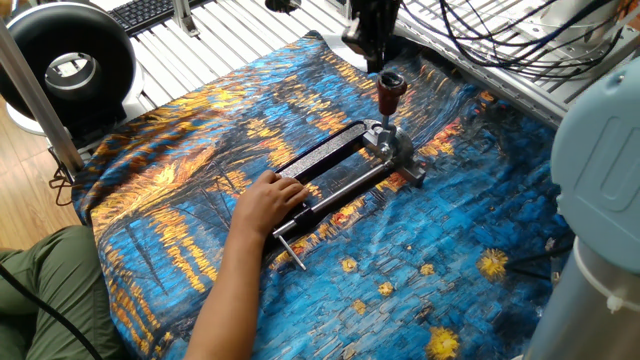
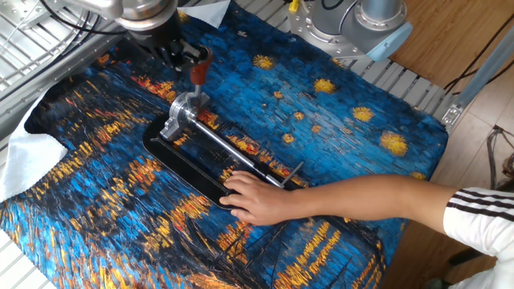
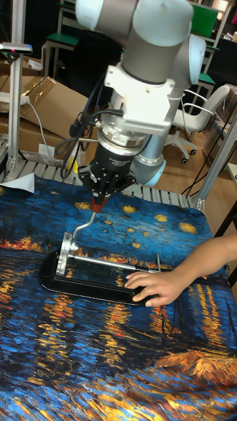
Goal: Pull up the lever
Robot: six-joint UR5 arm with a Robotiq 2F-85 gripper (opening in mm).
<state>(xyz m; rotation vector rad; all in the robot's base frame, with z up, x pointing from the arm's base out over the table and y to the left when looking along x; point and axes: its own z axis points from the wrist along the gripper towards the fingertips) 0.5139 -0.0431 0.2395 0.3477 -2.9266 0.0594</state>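
The grey and silver robot arm (image 3: 148,79) reaches straight down from above, its wrist vertical. The black two-finger gripper (image 3: 98,195) points downward, its fingers (image 2: 178,53) set close together. Whether they are fully closed cannot be told from these views.

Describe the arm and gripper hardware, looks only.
The UR5 arm has silver-grey tube links with light blue joint caps. A black cable bundle hangs beside its wrist. The gripper is black with short dark fingers under a silver flange.
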